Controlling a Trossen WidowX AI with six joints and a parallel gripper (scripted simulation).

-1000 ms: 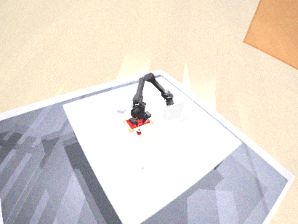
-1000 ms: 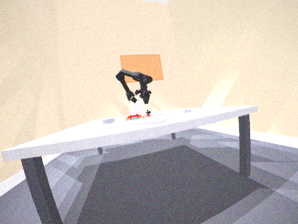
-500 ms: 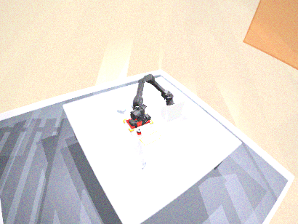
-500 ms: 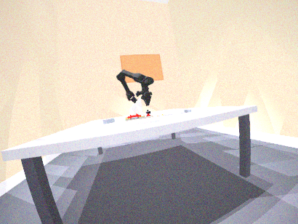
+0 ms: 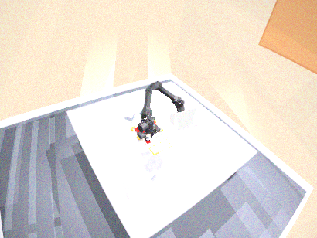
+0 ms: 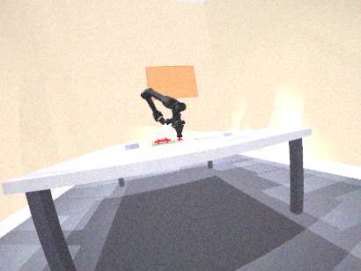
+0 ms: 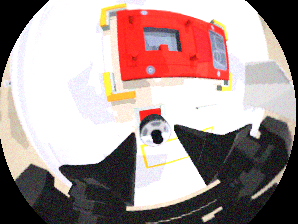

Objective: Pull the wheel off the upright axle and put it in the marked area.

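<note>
The black-rimmed, silver-faced wheel (image 5: 148, 140) (image 7: 148, 132) sits on the black axle (image 7: 157, 137). In the wrist view, the yellow-outlined area (image 5: 155, 154) (image 7: 145, 156) lies toward four o'clock.

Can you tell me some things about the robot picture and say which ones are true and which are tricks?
1. The wheel is on its axle. True.
2. The wheel is already lying inside the yellow outline. False: it is still to be pulled off the axle.
3. The gripper is open. True.
4. The big flat part with a window is blue. False: it is red.
5. Yellow corner pieces stand around the red part. True.
6. The robot arm is white. False: it is black.
</note>
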